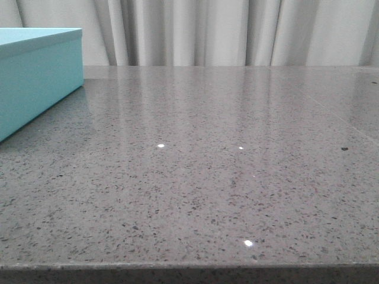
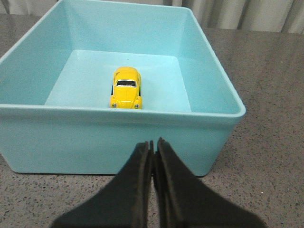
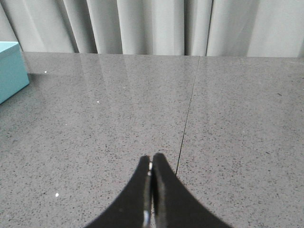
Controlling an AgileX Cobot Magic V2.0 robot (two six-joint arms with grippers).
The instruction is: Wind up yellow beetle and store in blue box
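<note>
One yellow beetle [image 2: 126,88], one blue box [image 2: 118,135], two pincers [image 2: 154,145] [image 3: 151,161], one table [image 1: 207,177].

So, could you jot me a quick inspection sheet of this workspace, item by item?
Surface: grey speckled table, glossy, with a seam line showing in the right wrist view.
Job's things: yellow beetle sits on its wheels on the floor of the blue box; the box has no lid on.
Clutter: nothing seen.
Grippers: left tool shut, empty, outside the box; right tool shut, empty, over bare table.
Cables: nothing seen.
Surroundings: pale curtain behind the table.
</note>
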